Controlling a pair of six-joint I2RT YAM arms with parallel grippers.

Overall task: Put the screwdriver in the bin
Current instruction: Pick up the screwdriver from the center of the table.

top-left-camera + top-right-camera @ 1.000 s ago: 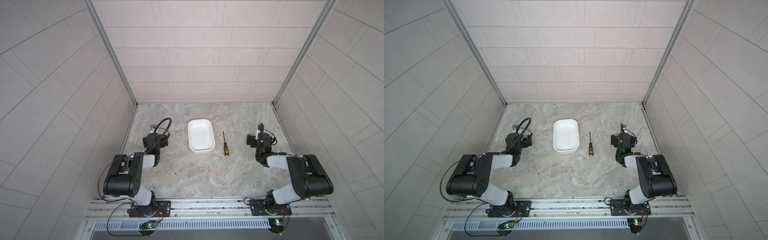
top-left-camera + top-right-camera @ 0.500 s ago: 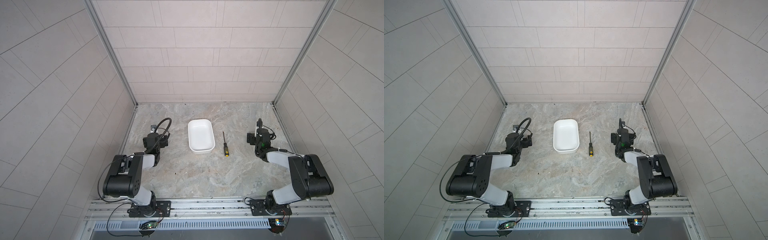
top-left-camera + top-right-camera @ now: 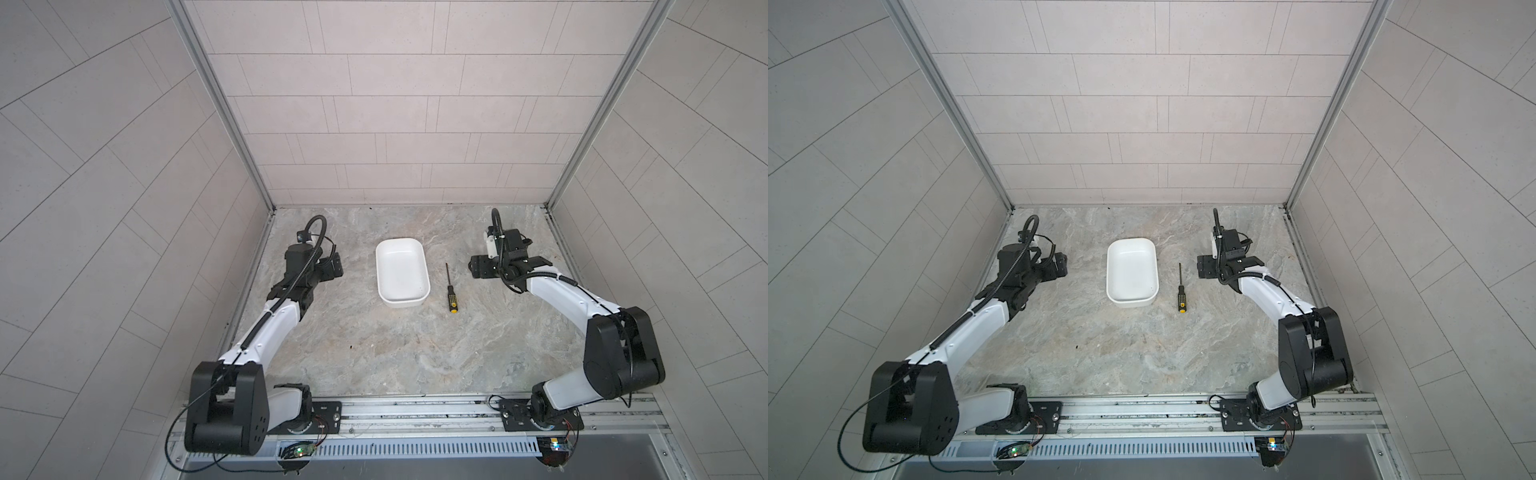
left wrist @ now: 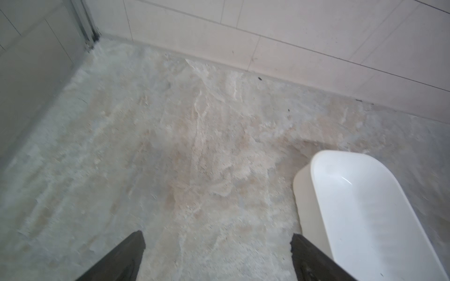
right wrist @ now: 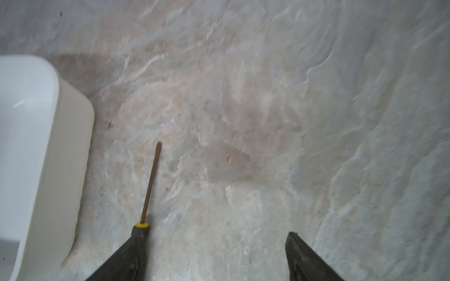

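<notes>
The screwdriver [image 3: 450, 289] [image 3: 1180, 289] lies on the marble tabletop just right of the bin, its yellow-capped handle toward the front. The white bin [image 3: 402, 302] [image 3: 1131, 302] stands empty at the table's middle. My right gripper [image 3: 473, 268] [image 3: 1200, 268] [image 5: 215, 233] hovers open to the right of the screwdriver. In the right wrist view the thin shaft [image 5: 152, 182] runs out past one finger, which hides the handle, and the bin [image 5: 70, 146] lies left of it. My left gripper [image 3: 337, 268] [image 3: 1062, 266] [image 4: 216, 239] is open left of the bin [image 4: 304, 206], holding nothing.
Tiled walls close in the table at the left, back and right, with metal corner posts [image 3: 224, 104]. The arms' base rail [image 3: 415, 411] runs along the front edge. A small orange speck [image 5: 227, 158] lies on the marble ahead of the right gripper.
My right gripper has swung left, toward the screwdriver, and its arm has stretched out. The left arm has stretched out too; the bin and the screwdriver have not moved.
</notes>
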